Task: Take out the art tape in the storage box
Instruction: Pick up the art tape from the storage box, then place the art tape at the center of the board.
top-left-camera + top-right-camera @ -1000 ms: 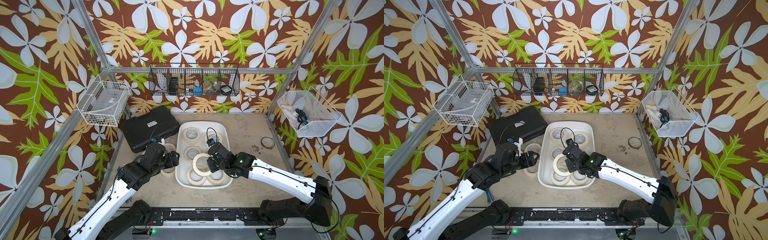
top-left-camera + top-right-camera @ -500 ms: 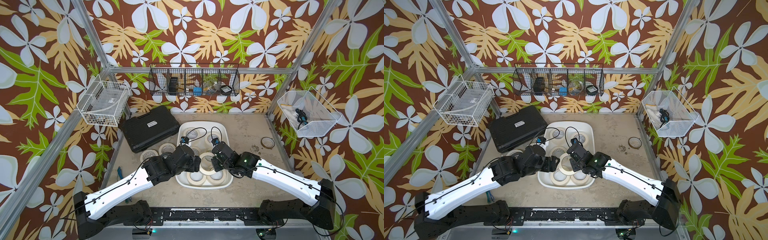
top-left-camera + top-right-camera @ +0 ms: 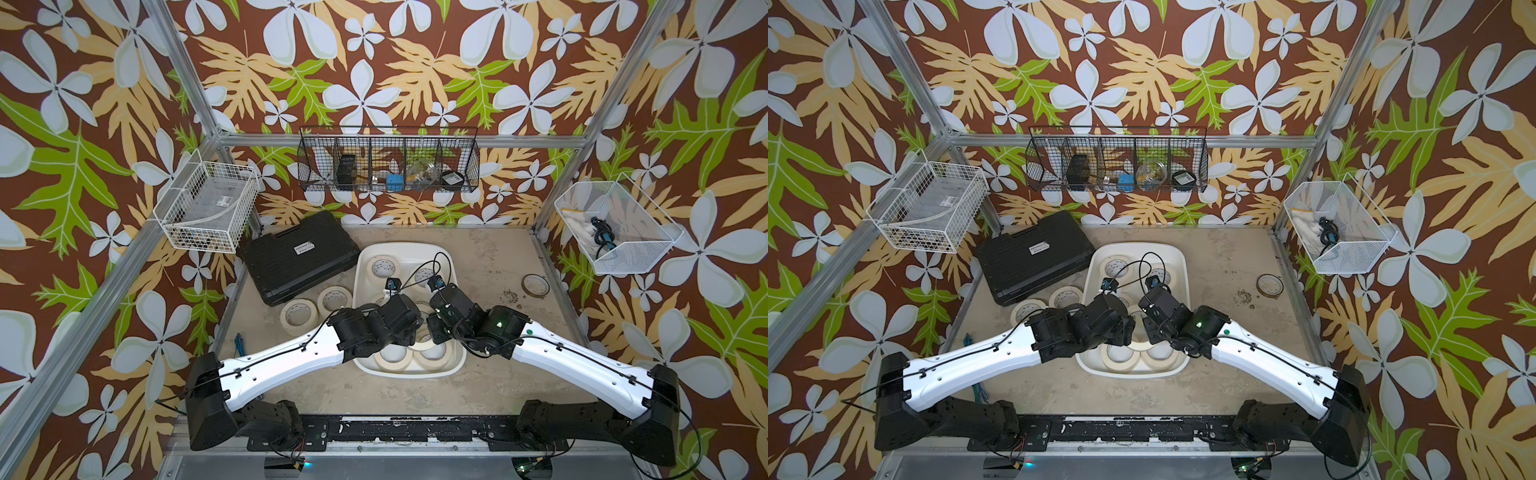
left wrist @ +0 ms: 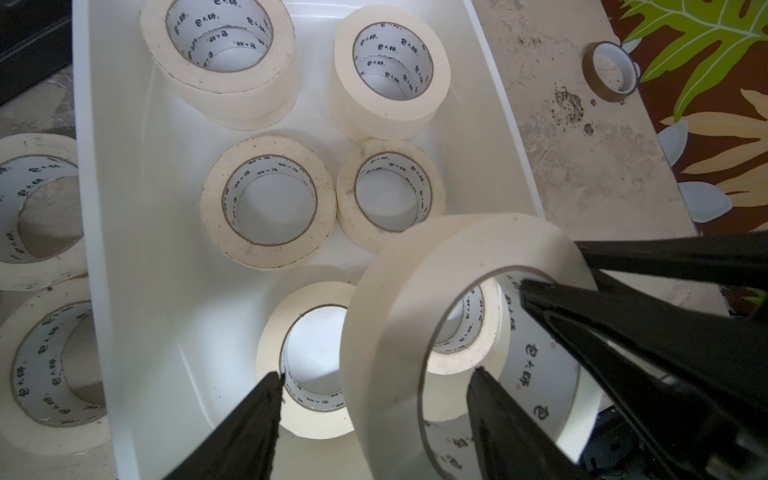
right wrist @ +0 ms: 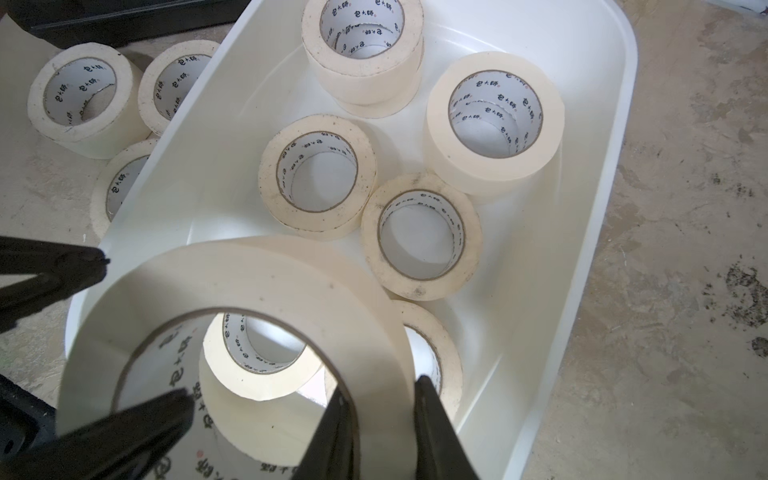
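A masking-tape roll point(image 4: 436, 249) is clenched by the right end effector point(image 5: 379, 384) above the storage box point(image 4: 83, 208); the left end effector point(image 4: 376, 374), parted astride its wall, should be closed squarely before release

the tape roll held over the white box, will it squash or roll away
Probably stiff: the held roll looks round though the right gripper pinches only one wall. Likely light, since that pinch carries it. On edge it could roll; flat like the others it should stay.
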Action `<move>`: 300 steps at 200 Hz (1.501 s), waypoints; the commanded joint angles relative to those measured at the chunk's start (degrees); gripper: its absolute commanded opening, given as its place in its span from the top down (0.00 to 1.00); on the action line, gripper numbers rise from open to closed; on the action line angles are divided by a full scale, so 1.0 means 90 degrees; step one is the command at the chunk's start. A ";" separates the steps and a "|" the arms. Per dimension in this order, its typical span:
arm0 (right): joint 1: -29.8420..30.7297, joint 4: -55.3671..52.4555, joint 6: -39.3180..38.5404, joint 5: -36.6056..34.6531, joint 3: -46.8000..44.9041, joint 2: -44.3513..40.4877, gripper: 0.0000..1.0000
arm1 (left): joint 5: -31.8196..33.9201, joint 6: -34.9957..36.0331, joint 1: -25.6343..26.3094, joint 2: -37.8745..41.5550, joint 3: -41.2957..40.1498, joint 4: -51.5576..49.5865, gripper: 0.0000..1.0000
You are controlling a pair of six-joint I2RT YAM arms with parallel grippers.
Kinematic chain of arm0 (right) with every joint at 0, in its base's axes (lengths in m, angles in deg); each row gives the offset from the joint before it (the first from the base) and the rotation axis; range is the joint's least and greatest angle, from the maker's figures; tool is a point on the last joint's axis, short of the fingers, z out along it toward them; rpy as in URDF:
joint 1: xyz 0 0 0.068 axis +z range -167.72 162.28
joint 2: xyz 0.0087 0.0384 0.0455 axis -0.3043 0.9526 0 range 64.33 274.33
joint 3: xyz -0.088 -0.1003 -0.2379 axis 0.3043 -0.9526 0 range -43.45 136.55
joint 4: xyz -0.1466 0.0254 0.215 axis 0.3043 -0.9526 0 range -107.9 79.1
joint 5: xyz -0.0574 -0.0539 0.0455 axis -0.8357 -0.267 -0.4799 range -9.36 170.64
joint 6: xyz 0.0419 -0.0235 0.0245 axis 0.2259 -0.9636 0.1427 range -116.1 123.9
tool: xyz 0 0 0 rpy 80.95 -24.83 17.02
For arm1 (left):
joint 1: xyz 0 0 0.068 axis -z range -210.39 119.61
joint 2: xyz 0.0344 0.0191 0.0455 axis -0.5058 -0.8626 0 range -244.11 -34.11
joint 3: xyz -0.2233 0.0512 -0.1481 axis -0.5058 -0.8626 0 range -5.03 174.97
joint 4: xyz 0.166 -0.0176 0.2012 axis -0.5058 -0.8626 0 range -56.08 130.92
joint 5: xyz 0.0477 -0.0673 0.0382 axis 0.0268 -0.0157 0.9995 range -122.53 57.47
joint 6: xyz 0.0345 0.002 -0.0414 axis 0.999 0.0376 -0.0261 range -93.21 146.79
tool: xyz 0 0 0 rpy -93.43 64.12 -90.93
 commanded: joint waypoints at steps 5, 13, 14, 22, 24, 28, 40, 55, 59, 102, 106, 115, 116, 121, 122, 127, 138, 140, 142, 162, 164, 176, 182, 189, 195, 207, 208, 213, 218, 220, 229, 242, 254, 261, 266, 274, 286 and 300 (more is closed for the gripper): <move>0.0000 0.0049 0.0151 0.0070 0.0014 -0.0121 0.95 | 0.0145 -0.0072 0.0009 -0.0108 0.0082 0.0030 0.34; 0.0000 0.0052 0.0178 0.0097 0.0017 -0.0167 0.94 | 0.0145 -0.0077 0.0009 -0.0150 0.0096 0.0016 0.36; 0.0000 0.0052 0.0178 0.0097 0.0017 -0.0167 0.94 | 0.0145 -0.0080 0.0008 -0.0152 0.0100 0.0011 0.37; 0.0000 0.0047 0.0194 0.0118 0.0006 -0.0212 0.94 | 0.0145 -0.0092 0.0008 -0.0185 0.0118 0.0001 0.41; -0.0004 0.0051 0.0199 0.0133 0.0005 -0.0222 0.94 | 0.0145 -0.0097 0.0008 -0.0189 0.0120 -0.0003 0.43; -0.0001 0.0056 0.0210 0.0137 -0.0005 -0.0242 0.93 | 0.0135 -0.0101 0.0008 -0.0201 0.0129 -0.0009 0.47; 0.0001 0.0060 0.0220 0.0151 -0.0017 -0.0289 0.92 | 0.0130 -0.0130 0.0014 -0.0214 0.0145 -0.0002 0.58; 0.0000 0.0036 0.0245 0.0144 -0.0034 -0.0323 0.80 | 0.0130 -0.0151 0.0008 -0.0196 0.0163 0.0006 0.70; 0.0000 0.0037 0.0250 0.0132 -0.0035 -0.0339 0.76 | 0.0126 -0.0150 0.0011 -0.0198 0.0163 0.0006 0.73; -0.0001 0.0052 0.0303 0.0175 0.0002 -0.0550 0.51 | 0.0058 -0.0240 0.0009 0.0017 0.0035 0.0163 0.90; 0.0001 0.0039 0.0317 0.0194 0.0029 -0.0575 0.51 | 0.0046 -0.0261 0.0008 0.0073 0.0011 0.0192 0.90; -0.0004 0.0032 0.0328 0.0287 0.0086 -0.0633 0.50 | 0.0032 -0.0310 0.0011 0.0173 -0.0068 0.0286 0.91; -0.0002 0.0034 0.0328 0.0297 0.0094 -0.0644 0.50 | 0.0030 -0.0313 0.0009 0.0185 -0.0080 0.0297 0.91; 0.0000 0.0050 0.0328 0.0361 0.0119 -0.0683 0.50 | 0.0028 -0.0342 -0.0001 0.0243 -0.0117 0.0348 0.91; 0.0000 0.0053 0.0328 0.0373 0.0120 -0.0693 0.50 | 0.0028 -0.0349 0.0003 0.0254 -0.0123 0.0357 0.91; 0.0000 0.0070 0.0323 0.0426 0.0150 -0.0741 0.49 | 0.0019 -0.0403 -0.0008 0.0307 -0.0161 0.0369 0.91; 0.0000 0.0104 0.0332 0.0500 0.0186 -0.0869 0.48 | 0.0026 -0.0518 -0.0044 0.0400 -0.0223 0.0387 0.92; 0.0000 0.0112 0.0334 0.0509 0.0186 -0.0894 0.48 | 0.0034 -0.0540 -0.0052 0.0424 -0.0234 0.0387 0.92; 0.0000 0.0114 0.0337 0.0507 0.0189 -0.0917 0.48 | 0.0036 -0.0568 -0.0068 0.0442 -0.0244 0.0379 0.92; -0.0005 0.0192 0.0357 0.0496 0.0180 -0.1180 0.44 | -0.0053 -0.0876 -0.0351 0.0627 -0.0336 0.0213 0.92; -0.0006 0.0200 0.0362 0.0482 0.0180 -0.1216 0.44 | -0.0073 -0.0906 -0.0392 0.0646 -0.0350 0.0192 0.92; 0.0000 0.0227 0.0415 0.0353 0.0161 -0.1371 0.39 | -0.0181 -0.1110 -0.0662 0.0782 -0.0471 0.0088 0.92; -0.0001 0.0249 0.0449 0.0272 0.0145 -0.1454 0.36 | -0.0255 -0.1197 -0.0792 0.0854 -0.0536 0.0051 0.92; 0.0000 0.0293 0.0476 0.0210 0.0130 -0.1541 0.35 | -0.0283 -0.1335 -0.0921 0.0953 -0.0635 -0.0020 0.92; 0.0005 0.0332 0.0498 0.0178 0.0098 -0.1609 0.35 | -0.0201 -0.1521 -0.0990 0.1040 -0.0671 -0.0121 0.92; 0.0000 0.0451 0.0523 0.0176 0.0020 -0.1733 0.35 | 0.0230 -0.2030 -0.1066 0.1188 -0.0732 -0.0530 0.92; 0.0000 0.0469 0.0523 0.0183 0.0007 -0.1746 0.34 | 0.0270 -0.2091 -0.1066 0.1200 -0.0734 -0.0565 0.92; 0.0000 0.0520 0.0521 0.0197 -0.0034 -0.1793 0.34 | 0.0481 -0.2355 -0.1069 0.1255 -0.0741 -0.0765 0.92; -0.0001 0.0566 0.0523 0.0207 -0.0075 -0.1824 0.34 | 0.0682 -0.2618 -0.1077 0.1333 -0.0752 -0.0975 0.92; 0.0007 0.0584 0.0523 0.0216 -0.0089 -0.1838 0.34 | 0.0760 -0.2723 -0.1076 0.1358 -0.0754 -0.1065 0.92; 0.0000 0.0638 0.0520 0.0219 -0.0160 -0.1861 0.34 | 0.1081 -0.3185 -0.1076 0.1487 -0.0786 -0.1425 0.92; -0.0001 0.0661 0.0523 0.0237 -0.0229 -0.1847 0.33 | 0.1506 -0.3837 -0.1085 0.1719 -0.0937 -0.1815 0.93; 0.0000 0.0652 0.0513 0.0275 -0.0259 -0.1781 0.33 | 0.1753 -0.4218 -0.1135 0.1923 -0.1095 -0.2068 0.94; 0.0000 0.0652 0.0509 0.0296 -0.0260 -0.1741 0.34 | 0.1842 -0.4417 -0.1177 0.2028 -0.1178 -0.2200 0.94; -0.0005 0.0643 0.0513 0.0319 -0.0260 -0.1707 0.34 | 0.1891 -0.4554 -0.1209 0.2082 -0.1246 -0.2295 0.94; 0.0000 0.0650 0.0509 0.0370 -0.0258 -0.1660 0.34 | 0.1961 -0.4783 -0.1271 0.2182 -0.1349 -0.2451 0.94; 0.0000 0.0667 0.0532 0.0490 -0.0242 -0.1592 0.34 | 0.2129 -0.5181 -0.1343 0.2357 -0.1554 -0.2660 0.95; 0.0000 0.0759 0.0552 0.0667 -0.0249 -0.1550 0.34 | 0.2362 -0.5750 -0.1405 0.2627 -0.1776 -0.2937 0.97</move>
